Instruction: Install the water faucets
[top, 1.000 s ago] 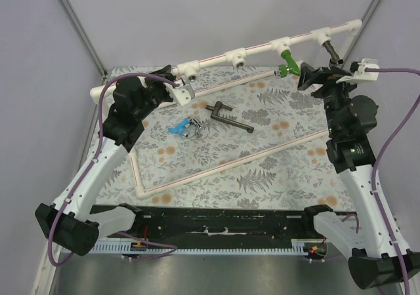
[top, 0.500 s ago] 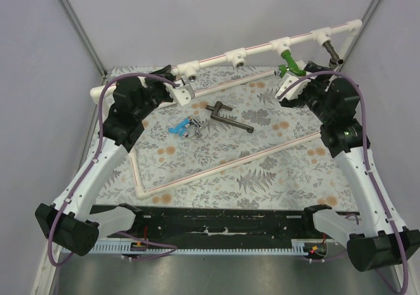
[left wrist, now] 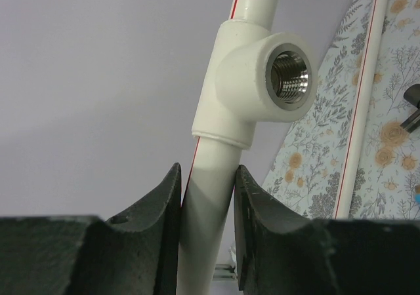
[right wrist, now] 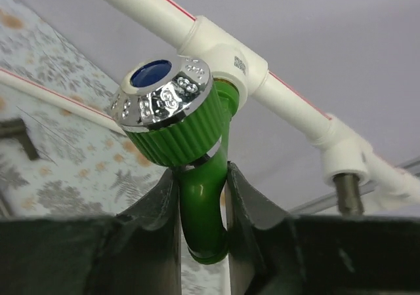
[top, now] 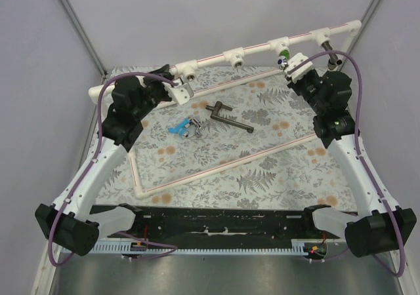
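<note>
**Both grippers clamped, green faucet at its fitting**

Left wrist: my left gripper [left wrist: 207, 196] is closed narrow around the white pipe [left wrist: 211, 170], fingers touching it on both sides. Just beyond the fingertips sits a tee fitting [left wrist: 246, 78], and its threaded socket is empty.

Right wrist: my right gripper [right wrist: 202, 196] pinches the curved spout of the green faucet [right wrist: 176, 128]. The chrome-capped knob sits just above the fingertips, and the faucet's inlet meets another tee beyond them. I cannot tell how deep the thread sits.

Top view: the light blue faucet [top: 176, 128], silver faucet [top: 195, 128] and dark grey lever faucet [top: 231, 118] lie loose on the counter [top: 275, 170], nearer the left gripper and well apart from the right one.

My worry is the spout. It is smooth and rounded, so turning could let it slide through the fingers. A tilted start could cross-thread the inlet. If the left gripper's hold slips, the pipe may twist along with the faucet.
</note>
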`<move>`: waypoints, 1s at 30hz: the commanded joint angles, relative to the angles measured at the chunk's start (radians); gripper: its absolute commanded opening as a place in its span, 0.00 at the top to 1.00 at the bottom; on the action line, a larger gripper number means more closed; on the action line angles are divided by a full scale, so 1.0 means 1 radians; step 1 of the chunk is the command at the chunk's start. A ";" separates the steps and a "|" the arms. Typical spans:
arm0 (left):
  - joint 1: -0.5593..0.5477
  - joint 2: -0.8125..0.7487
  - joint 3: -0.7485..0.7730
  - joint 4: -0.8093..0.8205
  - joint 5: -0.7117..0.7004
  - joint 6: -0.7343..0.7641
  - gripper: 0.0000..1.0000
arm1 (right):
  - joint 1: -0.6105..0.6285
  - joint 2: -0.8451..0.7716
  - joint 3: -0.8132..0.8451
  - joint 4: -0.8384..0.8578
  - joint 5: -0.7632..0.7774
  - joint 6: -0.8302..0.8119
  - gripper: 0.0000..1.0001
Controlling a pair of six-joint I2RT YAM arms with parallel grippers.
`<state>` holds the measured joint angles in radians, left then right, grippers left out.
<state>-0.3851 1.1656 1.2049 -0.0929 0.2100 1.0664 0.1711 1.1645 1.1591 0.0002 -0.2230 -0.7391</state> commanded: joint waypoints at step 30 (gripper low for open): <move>0.000 0.009 -0.018 -0.019 -0.018 -0.163 0.98 | 0.004 -0.370 -0.173 0.166 0.227 0.615 0.08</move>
<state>-0.3794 1.1645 1.2045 -0.0959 0.1989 1.0603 0.1734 0.8280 0.9203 0.1596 0.2222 0.6403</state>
